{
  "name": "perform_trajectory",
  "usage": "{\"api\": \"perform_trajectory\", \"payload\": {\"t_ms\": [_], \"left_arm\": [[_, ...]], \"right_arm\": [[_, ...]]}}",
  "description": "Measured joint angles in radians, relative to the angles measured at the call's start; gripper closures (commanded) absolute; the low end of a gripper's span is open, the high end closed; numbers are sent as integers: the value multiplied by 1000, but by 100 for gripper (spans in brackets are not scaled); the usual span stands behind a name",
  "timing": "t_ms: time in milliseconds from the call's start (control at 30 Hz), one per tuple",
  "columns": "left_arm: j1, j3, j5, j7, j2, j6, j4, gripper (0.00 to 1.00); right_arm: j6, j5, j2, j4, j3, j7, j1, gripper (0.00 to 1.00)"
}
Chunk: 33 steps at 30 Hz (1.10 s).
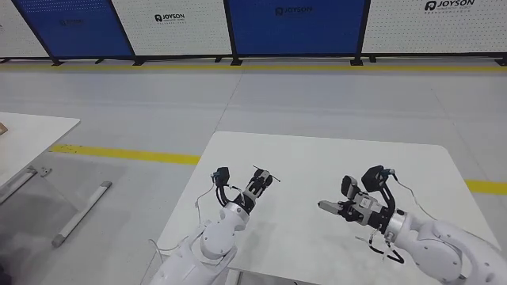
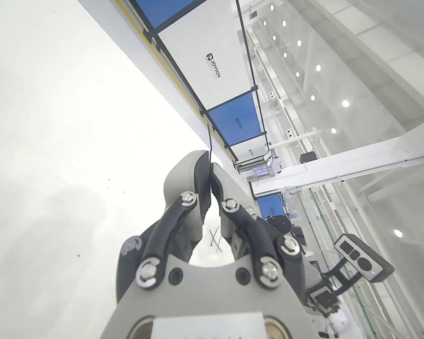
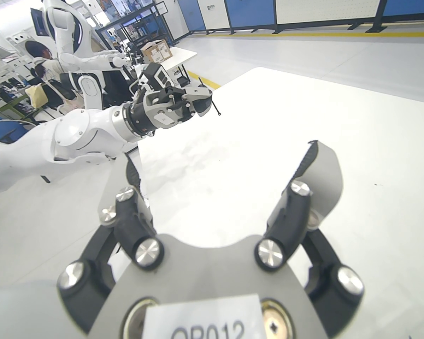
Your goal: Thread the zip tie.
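zip tie (image 2: 209, 141), thin and black, sits pinched partway along its length between the closed fingers of our left gripper (image 2: 210, 165). it is held up off the table (image 1: 317, 158) over its left half, so that both ends stick out free for threading, we judge. our right gripper (image 3: 222, 158) hangs above the table's right half, well apart from the tie, fingers spread wide on nothing and turned toward it, likely ready to catch the loose tail. we cannot tell which end bears the head.
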Motion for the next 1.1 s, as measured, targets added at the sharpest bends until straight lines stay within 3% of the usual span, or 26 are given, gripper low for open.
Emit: {"api": "perform_trajectory", "payload": {"t_ms": [133, 233, 400, 500, 800, 833, 967, 1100], "left_arm": [[0, 0, 0, 0, 0, 0, 0, 100], [0, 0, 0, 0, 0, 0, 0, 100], [0, 0, 0, 0, 0, 0, 0, 100], [0, 0, 0, 0, 0, 0, 0, 100], [-2, 0, 2, 1, -1, -1, -7, 100], [-1, 0, 7, 2, -2, -5, -19, 100], [39, -17, 23, 29, 0, -57, -133, 100], [131, -56, 43, 29, 9, -129, -297, 100]], "right_arm": [[-9, -46, 21, 16, 55, -6, -20, 0], [-8, -101, 56, 18, 103, -16, -49, 0], [-3, -179, 110, 45, 173, 50, -84, 0], [53, -153, 118, 41, 206, 66, -110, 0], [34, -136, 118, 31, 213, 56, -122, 0], [34, -136, 118, 31, 213, 56, -122, 0], [34, -136, 118, 31, 213, 56, -122, 0], [34, -136, 118, 31, 213, 56, -122, 0]]}}
